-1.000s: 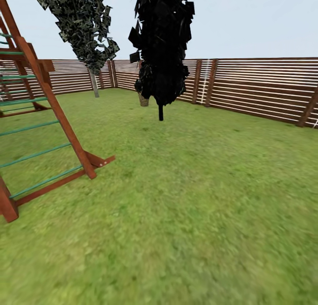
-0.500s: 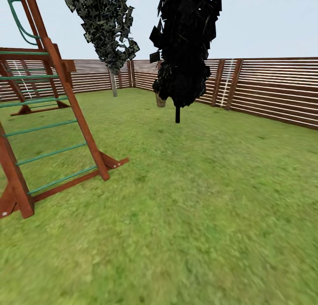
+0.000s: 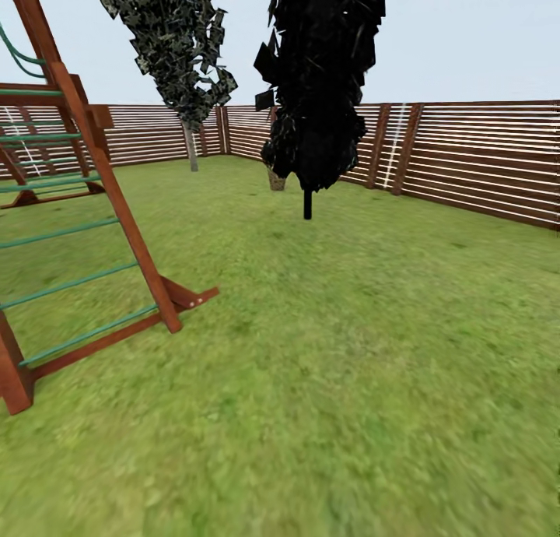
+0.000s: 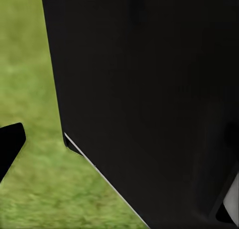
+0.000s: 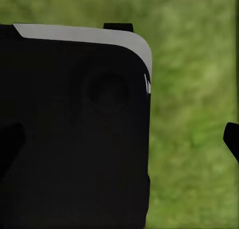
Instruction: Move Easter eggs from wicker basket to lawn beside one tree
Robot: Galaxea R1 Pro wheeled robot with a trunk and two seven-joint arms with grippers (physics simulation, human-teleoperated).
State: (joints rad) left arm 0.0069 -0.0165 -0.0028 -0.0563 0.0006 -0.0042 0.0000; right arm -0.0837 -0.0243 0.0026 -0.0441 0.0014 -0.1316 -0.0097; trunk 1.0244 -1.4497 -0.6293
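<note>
The lawn point(image 3: 350, 350) spreads wide and green ahead of me in the head view. At the far back left, by the fence, stands the tree point(image 3: 190, 144) with a pale grey trunk and speckled dark leaves. The Easter eggs are out of view. In the left wrist view one black fingertip point(image 4: 10, 145) sits at the frame's edge over grass, beside a black body panel point(image 4: 149, 99). In the right wrist view a fingertip point(image 5: 232, 139) stands far out at the edge, so both grippers look open and hold nothing.
A wooden play structure point(image 3: 117, 210) with green rungs stands on the left, its foot point(image 3: 190, 297) reaching into the grass. A thin-stemmed black tree point(image 3: 307, 202) rises mid-lawn, with a brown wicker basket point(image 3: 276, 180) behind it. A brown slat fence point(image 3: 482, 163) closes the back and right.
The whole head view has shifted: first rightward, then slightly back left, with the play structure's foot lower in the picture now. That is the camera moving; nothing in the garden has moved.
</note>
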